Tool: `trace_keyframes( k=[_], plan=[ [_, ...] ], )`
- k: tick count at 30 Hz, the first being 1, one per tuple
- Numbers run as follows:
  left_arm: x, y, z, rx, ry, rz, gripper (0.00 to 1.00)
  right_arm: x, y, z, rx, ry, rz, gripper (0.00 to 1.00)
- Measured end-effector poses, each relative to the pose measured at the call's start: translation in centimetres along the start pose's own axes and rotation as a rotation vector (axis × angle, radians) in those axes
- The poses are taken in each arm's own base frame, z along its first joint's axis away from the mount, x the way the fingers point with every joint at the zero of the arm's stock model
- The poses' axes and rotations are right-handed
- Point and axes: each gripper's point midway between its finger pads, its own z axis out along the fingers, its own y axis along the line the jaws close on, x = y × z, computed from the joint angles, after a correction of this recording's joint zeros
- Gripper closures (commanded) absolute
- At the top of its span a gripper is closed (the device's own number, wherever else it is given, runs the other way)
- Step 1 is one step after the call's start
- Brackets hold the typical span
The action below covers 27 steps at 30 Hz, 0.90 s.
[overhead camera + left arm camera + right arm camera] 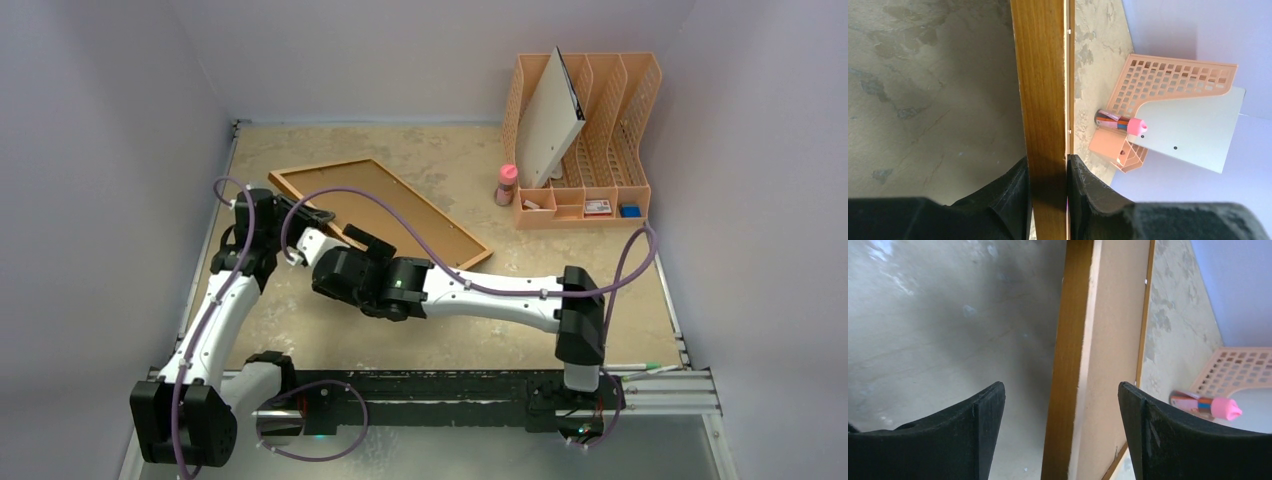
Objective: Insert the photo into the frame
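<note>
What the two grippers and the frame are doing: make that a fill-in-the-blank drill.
The left gripper is shut on the ____.
The right gripper has its jaws ____.
The bottle beside the peach organizer has a ____ cap.
Missing: frame; open; pink.

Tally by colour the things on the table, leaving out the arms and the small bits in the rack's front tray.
Brown: 1, frame
Peach: 1, file rack
White: 1, panel standing in the rack
Pink-capped: 1, tube
Total: 4
</note>
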Motion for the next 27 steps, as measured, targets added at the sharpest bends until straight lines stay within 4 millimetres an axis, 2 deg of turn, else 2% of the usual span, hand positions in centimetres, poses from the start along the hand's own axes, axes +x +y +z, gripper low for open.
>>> trace_keyframes(
  k=[6,14,17,18,21,26,27],
  plan=[
    [0.1,-0.5,-0.2,0.011,0.01,-0.002,0.93,2.5,1.1,1.6,0.062,0.09,-0.083,0.27],
    [0.3,-0.4,-0.3,0.01,0.021,-0.005,0.91,3.2,-1.0,1.8,0.233,0.12,-0.123,0.62],
    [0.2,-0.7,-0.4,0.018,0.017,-0.003,0.89,2.9,-1.5,1.8,0.265,0.107,-0.126,0.86],
    [0.2,-0.9,-0.5,0.022,0.015,0.0,0.87,2.9,-1.5,1.8,0.274,0.105,-0.139,0.91],
    [0.1,-1.0,-0.9,0.022,0.014,0.006,0.78,2.5,-1.6,1.5,0.301,0.093,-0.159,0.98],
    [-0.1,-1.4,-1.3,0.028,0.006,0.038,0.49,2.1,-1.6,1.4,0.304,0.079,-0.156,1.0],
    [-0.3,-2.1,-1.6,0.041,0.0,0.058,0.44,2.1,-1.6,1.4,0.3,0.077,-0.155,1.0]
  ],
)
